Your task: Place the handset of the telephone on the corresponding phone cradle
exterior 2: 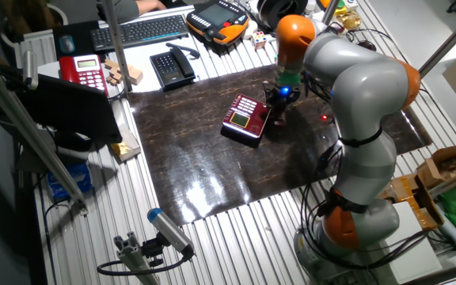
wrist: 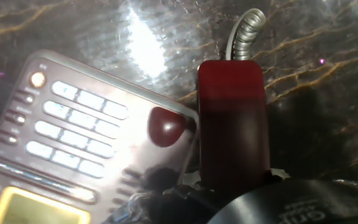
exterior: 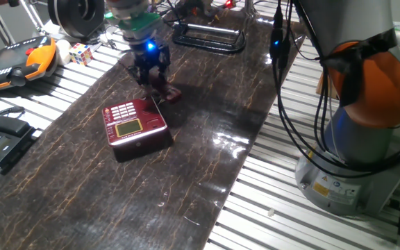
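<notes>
The end effector (exterior: 153, 75) hangs low over the dark marbled mat that covers the middle of the desk (exterior: 269, 208), toward the far edge in one fixed view, and its fingers are closed onto the handset (exterior: 165, 92). That dark red handset lies just beside the telephone (exterior: 135, 126), off the base and on the side facing the far edge of the desk, its free end poking out toward the right below the fingers. In the hand view the handset (wrist: 232, 121) runs lengthwise up the frame, with a grey coiled cord (wrist: 246, 32) leaving its far end, and the bottom of it disappears under the dark finger. Next to it sits the telephone (wrist: 73, 149), showing rows of pale keys and a corner of the yellowish display; the phone cradle (wrist: 166, 127) along the right side of the keys carries a rounded red bump and holds nothing. In the other fixed view the telephone (exterior 2: 246, 119) rests near the mat's centre.
</notes>
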You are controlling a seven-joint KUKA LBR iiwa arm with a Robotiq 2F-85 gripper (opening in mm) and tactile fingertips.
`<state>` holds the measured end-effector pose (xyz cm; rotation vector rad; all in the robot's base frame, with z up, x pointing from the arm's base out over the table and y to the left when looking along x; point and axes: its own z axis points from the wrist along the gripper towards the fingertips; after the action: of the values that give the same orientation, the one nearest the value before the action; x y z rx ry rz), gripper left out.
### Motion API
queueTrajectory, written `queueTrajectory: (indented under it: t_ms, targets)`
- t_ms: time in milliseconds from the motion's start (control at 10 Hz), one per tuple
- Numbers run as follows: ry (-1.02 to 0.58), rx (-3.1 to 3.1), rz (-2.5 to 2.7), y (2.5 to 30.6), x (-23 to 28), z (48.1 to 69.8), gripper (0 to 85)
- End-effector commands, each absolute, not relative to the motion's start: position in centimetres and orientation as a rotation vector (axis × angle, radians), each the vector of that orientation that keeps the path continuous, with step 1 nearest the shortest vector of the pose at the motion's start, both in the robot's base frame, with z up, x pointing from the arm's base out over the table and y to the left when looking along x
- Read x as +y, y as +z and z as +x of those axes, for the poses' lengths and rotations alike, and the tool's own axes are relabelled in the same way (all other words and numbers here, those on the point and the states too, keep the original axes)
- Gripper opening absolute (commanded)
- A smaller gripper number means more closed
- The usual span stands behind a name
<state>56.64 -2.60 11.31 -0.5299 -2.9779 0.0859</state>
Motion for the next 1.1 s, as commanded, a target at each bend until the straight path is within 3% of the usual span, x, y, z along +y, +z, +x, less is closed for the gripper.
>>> queueTrajectory:
  t_ms: [0, 500, 1000]
  targets:
    - [0.09, -2.972, -0.556, 11.6, -1.1, 56.6, 38.7]
    - [0.111, -2.941, -0.731, 10.5, 4.1, 56.6, 42.0]
    - [0.114, -2.915, -0.849, 9.2, 4.5, 56.6, 42.0]
